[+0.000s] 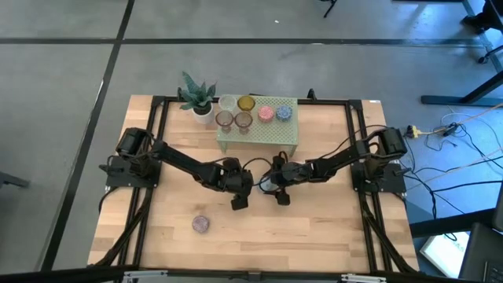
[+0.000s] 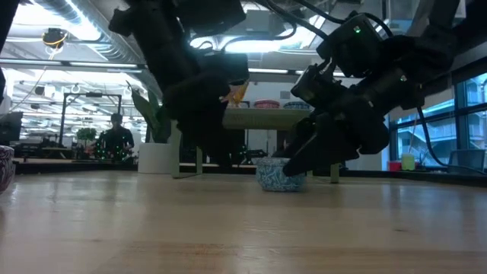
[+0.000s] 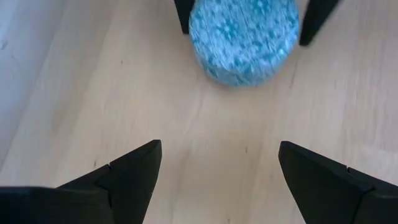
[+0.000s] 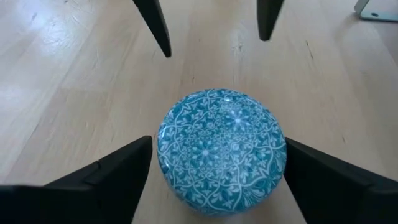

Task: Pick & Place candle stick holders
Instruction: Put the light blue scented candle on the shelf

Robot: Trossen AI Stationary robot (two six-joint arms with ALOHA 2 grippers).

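Observation:
A blue patterned candle holder (image 4: 221,152) rests on the table near its middle; it also shows in the high view (image 1: 267,185). My right gripper (image 4: 217,143) is open, low over the table, one finger on each side of this cup. My left gripper (image 3: 219,149) is open and empty, facing the same cup (image 3: 242,40) from the table's left, a short way off. A mauve cup (image 1: 201,224) stands alone toward the near left. Several more cups, among them amber (image 1: 246,103) and pink (image 1: 266,114), stand on the pale green stand (image 1: 271,135). My right gripper's fingers (image 4: 118,177) stand level at the blue cup's two sides (image 4: 166,146), coming from the table's right. I cannot tell whether they touch it. The cup sits on the table.
A potted spiky plant (image 1: 196,98) stands at the stand's left end. The two grippers (image 1: 240,196) (image 1: 277,191) are close together at the table's middle. Bare wood lies along the near edge (image 1: 314,244).

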